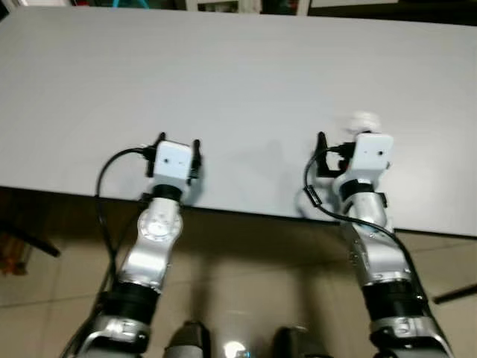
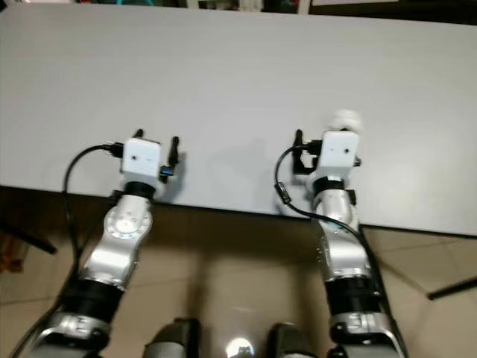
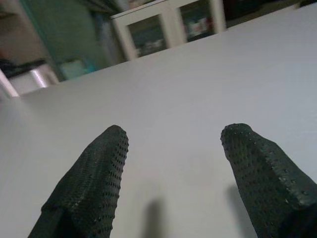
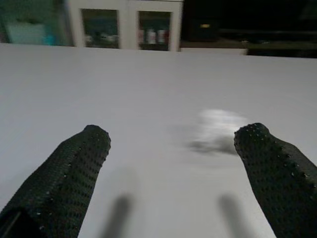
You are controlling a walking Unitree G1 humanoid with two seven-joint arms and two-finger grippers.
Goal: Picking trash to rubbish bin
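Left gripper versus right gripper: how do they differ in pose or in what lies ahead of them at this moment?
The right gripper has a crumpled white piece of trash just ahead of its fingers, nearer one finger; the left gripper faces bare white table. The right one also reaches slightly farther over the table than the left. Both are open, holding nothing, low over the table's near edge.

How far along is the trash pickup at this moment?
Nothing looks done yet: the crumpled white trash lies on the grey table, ungrasped. In hand: the right hand is open just short of it, with the wad ahead near one finger, blurred. The left hand is open over bare table. Left: grasp it and carry it to a bin.
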